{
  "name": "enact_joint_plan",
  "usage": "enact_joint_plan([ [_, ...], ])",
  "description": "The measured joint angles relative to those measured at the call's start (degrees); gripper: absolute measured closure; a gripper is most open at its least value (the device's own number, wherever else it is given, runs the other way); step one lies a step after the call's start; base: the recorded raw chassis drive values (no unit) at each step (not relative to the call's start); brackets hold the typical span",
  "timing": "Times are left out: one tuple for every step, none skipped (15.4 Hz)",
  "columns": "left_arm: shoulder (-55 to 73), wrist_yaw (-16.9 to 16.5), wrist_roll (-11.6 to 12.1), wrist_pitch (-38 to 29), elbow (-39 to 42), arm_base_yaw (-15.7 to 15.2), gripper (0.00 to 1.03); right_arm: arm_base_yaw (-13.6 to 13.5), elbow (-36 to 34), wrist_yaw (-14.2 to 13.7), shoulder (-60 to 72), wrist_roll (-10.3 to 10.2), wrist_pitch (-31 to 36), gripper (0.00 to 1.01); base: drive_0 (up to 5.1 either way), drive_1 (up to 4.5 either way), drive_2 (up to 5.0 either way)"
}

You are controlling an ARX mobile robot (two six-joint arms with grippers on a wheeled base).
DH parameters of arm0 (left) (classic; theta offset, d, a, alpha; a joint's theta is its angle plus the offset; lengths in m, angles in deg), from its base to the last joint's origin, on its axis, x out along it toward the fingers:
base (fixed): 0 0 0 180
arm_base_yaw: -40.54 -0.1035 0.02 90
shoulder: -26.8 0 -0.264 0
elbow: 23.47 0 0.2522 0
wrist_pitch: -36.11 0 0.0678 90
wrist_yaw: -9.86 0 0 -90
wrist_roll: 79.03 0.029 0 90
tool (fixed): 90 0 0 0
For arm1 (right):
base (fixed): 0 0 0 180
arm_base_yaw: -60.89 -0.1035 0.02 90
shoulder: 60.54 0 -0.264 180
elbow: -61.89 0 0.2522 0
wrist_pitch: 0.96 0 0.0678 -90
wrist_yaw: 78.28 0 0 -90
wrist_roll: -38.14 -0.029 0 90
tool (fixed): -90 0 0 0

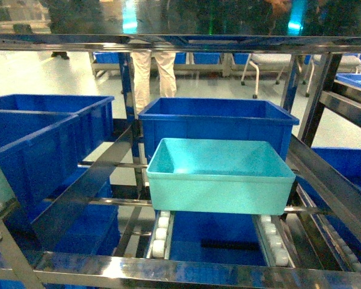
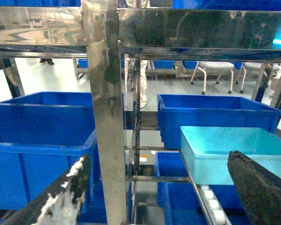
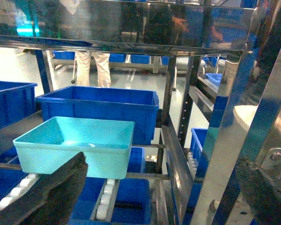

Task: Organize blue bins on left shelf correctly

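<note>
One light turquoise blue bin (image 1: 219, 174) sits empty on the white roller tracks (image 1: 161, 232) of the left shelf (image 1: 198, 274), in its middle lane, just in front of a royal-blue crate (image 1: 216, 120). The left wrist view has the bin (image 2: 234, 150) at the right, behind my right-hand finger. My left gripper (image 2: 158, 159) is open, short of the rack, with a steel upright (image 2: 105, 117) straight ahead. In the right wrist view the bin (image 3: 75, 140) is at the left. My right gripper (image 3: 162, 161) is open and empty. Neither gripper shows in the head view.
Two royal-blue crates (image 1: 42, 138) fill the lane left of the bin, and more blue crates (image 1: 216, 241) lie on the level below. A steel top bar (image 1: 180, 42) crosses overhead. Slanted side rails (image 1: 331, 180) bound the lane. A person's legs (image 1: 151, 72) stand behind the rack.
</note>
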Motion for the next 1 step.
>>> enact_joint_plan([
  [0.0,0.0,0.0,-0.02,0.0,0.0,0.05,0.0,0.0,0.0,0.0,-0.02,0.0,0.01,0.0,0.0,0.0],
])
